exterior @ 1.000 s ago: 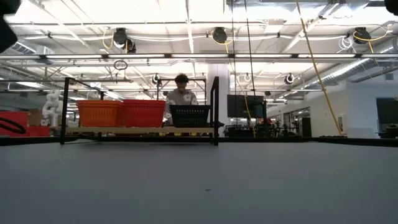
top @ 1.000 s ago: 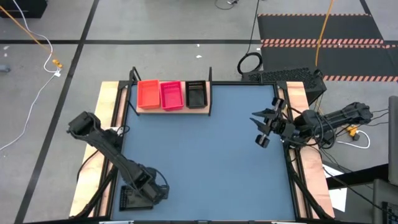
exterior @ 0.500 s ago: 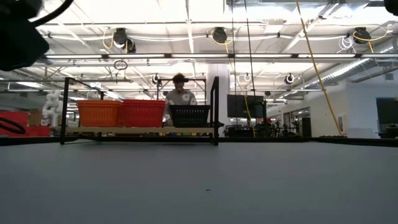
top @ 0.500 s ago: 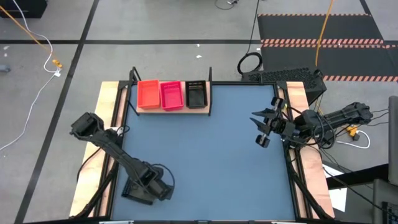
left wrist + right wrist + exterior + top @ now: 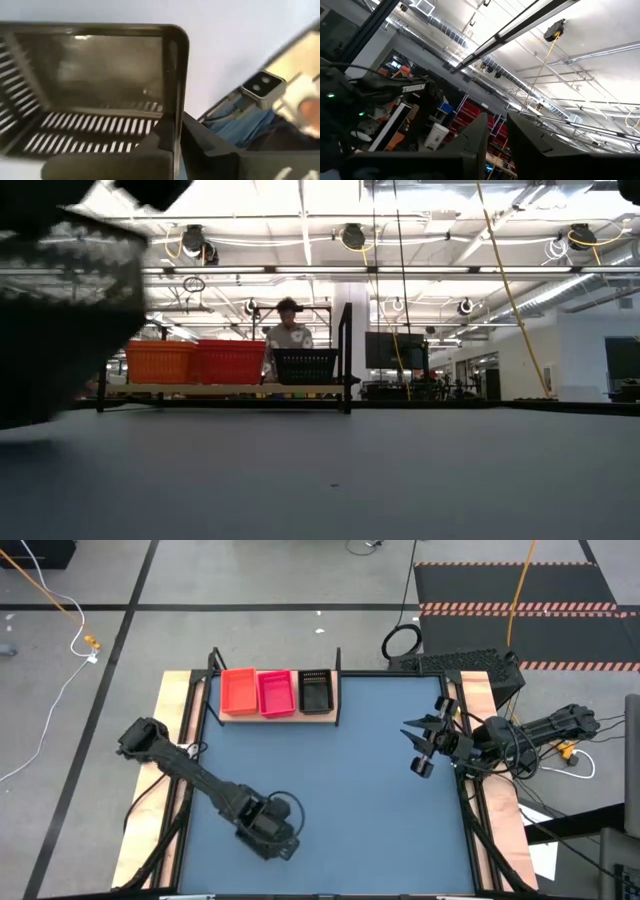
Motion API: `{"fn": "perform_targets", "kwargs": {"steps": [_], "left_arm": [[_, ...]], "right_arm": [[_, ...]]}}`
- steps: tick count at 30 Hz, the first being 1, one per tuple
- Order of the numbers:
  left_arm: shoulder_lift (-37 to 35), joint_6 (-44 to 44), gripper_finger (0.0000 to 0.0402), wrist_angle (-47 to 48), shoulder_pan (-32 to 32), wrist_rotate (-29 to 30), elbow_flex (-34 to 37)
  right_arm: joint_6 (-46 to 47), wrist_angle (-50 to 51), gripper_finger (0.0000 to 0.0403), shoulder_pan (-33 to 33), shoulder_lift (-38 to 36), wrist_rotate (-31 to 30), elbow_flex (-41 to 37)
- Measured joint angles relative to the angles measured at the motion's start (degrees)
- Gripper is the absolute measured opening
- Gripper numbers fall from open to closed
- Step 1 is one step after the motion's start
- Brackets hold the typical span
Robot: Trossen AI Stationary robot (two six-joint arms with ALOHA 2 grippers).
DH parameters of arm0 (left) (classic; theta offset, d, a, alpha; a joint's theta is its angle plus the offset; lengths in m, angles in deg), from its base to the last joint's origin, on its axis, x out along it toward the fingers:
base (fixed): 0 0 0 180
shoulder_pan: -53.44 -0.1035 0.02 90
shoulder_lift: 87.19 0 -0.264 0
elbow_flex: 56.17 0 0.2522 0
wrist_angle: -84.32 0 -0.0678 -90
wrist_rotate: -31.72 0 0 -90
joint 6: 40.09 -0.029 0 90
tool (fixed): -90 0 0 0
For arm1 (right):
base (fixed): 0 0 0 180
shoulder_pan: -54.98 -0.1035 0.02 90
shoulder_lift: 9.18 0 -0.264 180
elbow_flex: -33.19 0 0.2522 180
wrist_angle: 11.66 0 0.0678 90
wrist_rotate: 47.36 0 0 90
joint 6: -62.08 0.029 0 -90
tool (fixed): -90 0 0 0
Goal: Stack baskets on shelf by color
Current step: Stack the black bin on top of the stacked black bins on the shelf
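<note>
My left gripper (image 5: 272, 838) is over the near left part of the blue table, shut on a black slotted basket (image 5: 95, 75). That basket looms large and blurred at the left of the low view (image 5: 60, 300). The shelf (image 5: 278, 714) stands at the far left edge. On its board an orange-red basket (image 5: 238, 690), a pink basket (image 5: 276, 692) and a black basket (image 5: 315, 690) rest side by side on their bottoms. My right gripper (image 5: 422, 745) waits open, raised above the table's right edge and pointing upward. My left gripper pinches one side wall of the black basket (image 5: 175, 107), near a corner. One finger (image 5: 150, 150) is inside the basket and the other (image 5: 210, 150) outside. The fingers come slanting down from above. In the low view the basket seems to hang clear of the table.
Bare blue table (image 5: 340, 790) stretches between the shelf and both arms. Black uprights (image 5: 346, 355) rise at the shelf's ends. A person (image 5: 290, 332) sits behind the shelf, beyond the table. A large black box lies past the far right corner.
My left gripper has gone from the table's near left corner toward the right and up, rolling its wrist. The black basket, which lay on the blue table at that corner, has come away with it and has entered the low view.
</note>
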Motion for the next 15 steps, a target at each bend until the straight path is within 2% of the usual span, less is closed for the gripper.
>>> {"fn": "perform_targets", "kwargs": {"steps": [6, 10, 15], "left_arm": [[0.0, -22.0, 0.0008, 10.4, -3.7, 3.9, -10.1], [0.0, -33.1, 0.0007, 20.2, -6.3, 7.8, -17.8], [0.0, -48.9, 0.0007, 32.7, -9.6, 18.4, -26.5]], "right_arm": [[1.0, 0.0, 0.0066, 0.0, 0.0, 0.0, 0.0], [1.0, 0.4, 0.0066, 0.0, 0.0, 0.0, 0.0], [1.0, 0.5, 0.0066, 0.0, 0.0, -0.1, 0.0]]}}
